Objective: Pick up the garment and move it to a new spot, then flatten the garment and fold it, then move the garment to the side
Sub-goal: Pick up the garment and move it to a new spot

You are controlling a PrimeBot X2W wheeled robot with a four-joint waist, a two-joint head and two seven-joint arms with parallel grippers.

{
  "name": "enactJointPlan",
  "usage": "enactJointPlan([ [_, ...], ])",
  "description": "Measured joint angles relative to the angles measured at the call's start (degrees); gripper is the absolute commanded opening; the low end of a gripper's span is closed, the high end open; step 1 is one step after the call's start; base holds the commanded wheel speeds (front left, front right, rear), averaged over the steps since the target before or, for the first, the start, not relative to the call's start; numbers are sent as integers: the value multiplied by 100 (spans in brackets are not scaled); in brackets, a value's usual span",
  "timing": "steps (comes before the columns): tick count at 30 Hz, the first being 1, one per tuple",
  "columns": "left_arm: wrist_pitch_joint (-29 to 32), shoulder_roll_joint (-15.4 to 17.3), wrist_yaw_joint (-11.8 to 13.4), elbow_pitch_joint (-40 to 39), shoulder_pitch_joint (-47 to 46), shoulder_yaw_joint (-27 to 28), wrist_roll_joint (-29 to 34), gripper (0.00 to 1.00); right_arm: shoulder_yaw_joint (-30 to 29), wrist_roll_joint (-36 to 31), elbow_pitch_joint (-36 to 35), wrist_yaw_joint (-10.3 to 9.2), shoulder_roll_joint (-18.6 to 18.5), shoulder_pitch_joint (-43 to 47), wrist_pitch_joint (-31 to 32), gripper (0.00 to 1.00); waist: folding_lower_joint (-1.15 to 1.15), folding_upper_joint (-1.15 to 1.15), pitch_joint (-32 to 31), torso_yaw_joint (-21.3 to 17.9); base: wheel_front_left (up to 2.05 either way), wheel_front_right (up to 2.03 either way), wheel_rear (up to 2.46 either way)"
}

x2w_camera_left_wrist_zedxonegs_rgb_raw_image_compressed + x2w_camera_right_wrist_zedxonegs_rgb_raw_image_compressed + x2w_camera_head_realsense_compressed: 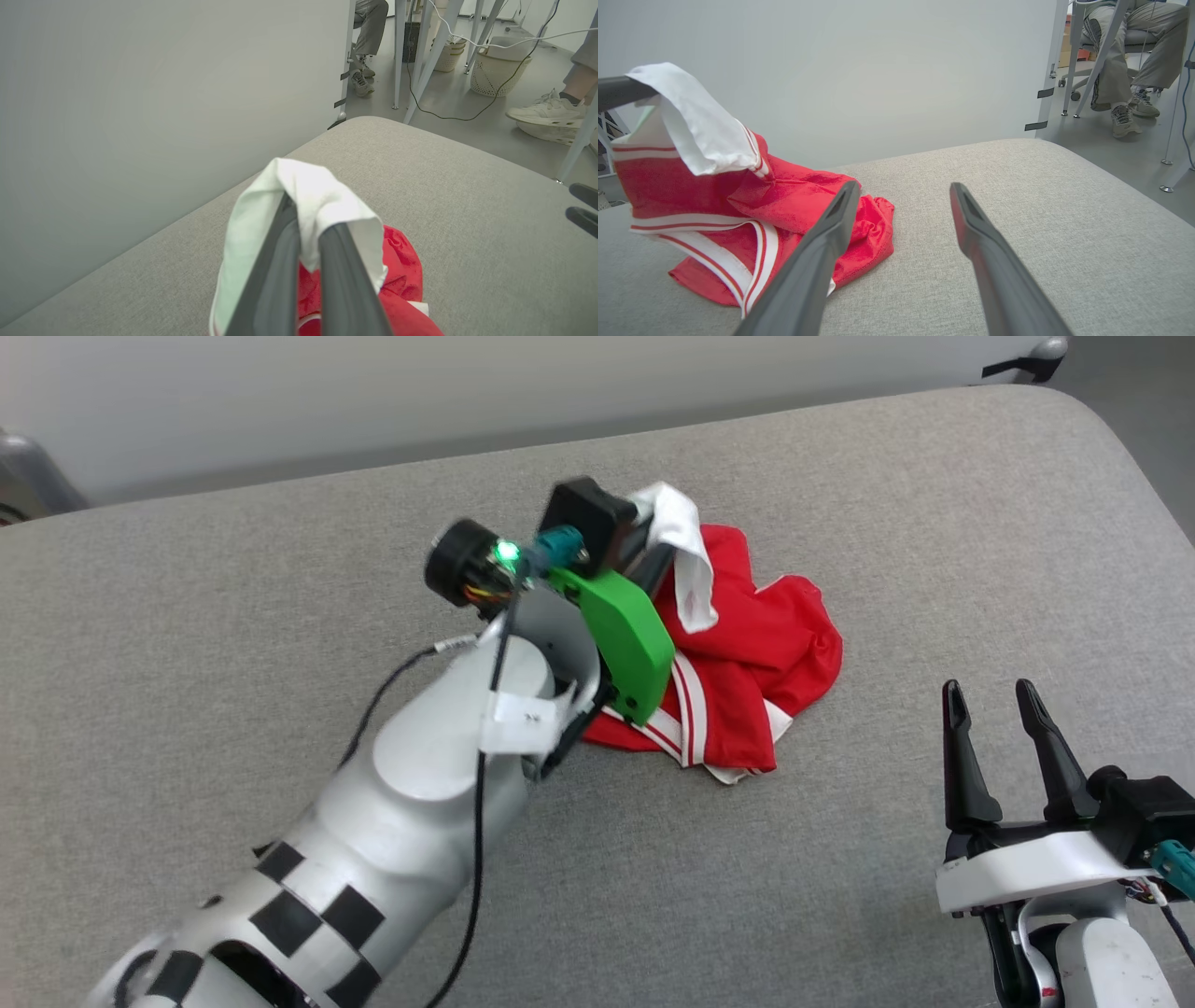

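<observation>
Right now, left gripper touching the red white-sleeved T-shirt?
Touching. Left wrist view: left gripper shut on the red white-sleeved T-shirt, sleeve draped over its fingers.

The garment (747,653) lies heaped on the padded surface (233,644), about midway across and toward the far edge. My left gripper (310,217) reaches in from the near left and pinches the garment's far-left end, raised above the heap. My right gripper (990,705) sits near right, jaws apart, well clear of the garment. A wall (373,392) stands behind the far edge. Past the far right corner are table legs (397,56), a basket (495,70) and a person's feet (362,80).
</observation>
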Motion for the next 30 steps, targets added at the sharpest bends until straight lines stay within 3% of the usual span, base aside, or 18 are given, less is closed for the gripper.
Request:
enactJointPlan([
  [7,-341,-557,-199,639,434,-565,-1,0,42,0,108,0,-1,-34,0,100,0,0,157,-141,0,0,0],
  [8,-356,-576,-204,678,475,-628,-33,14,53,0,133,0,-1,-34,0,100,0,0,147,-143,0,0,0],
  [9,-363,-588,-212,721,513,-694,-60,88,75,0,152,0,-1,-36,0,100,0,0,128,-142,0,0,0],
  [10,-363,-589,-219,758,530,-772,-85,100,96,0,164,0,0,-37,0,100,0,0,102,-135,0,0,0],
  [17,-612,-593,-122,705,514,-914,-385,100,78,-51,186,0,-1,-29,0,100,0,0,-135,16,0,0,0],
  [23,-837,-539,-62,799,453,-793,-392,100,-77,-170,188,0,1,179,0,100,0,0,-472,417,0,0,0],
  [24,-894,-301,44,646,460,-593,-381,100,-112,-218,179,0,0,300,0,100,0,0,-635,657,0,0,0],
  [30,-942,545,300,-371,1028,193,-281,100,-120,-298,130,0,1,527,0,100,0,0,-926,1106,0,0,0],
])
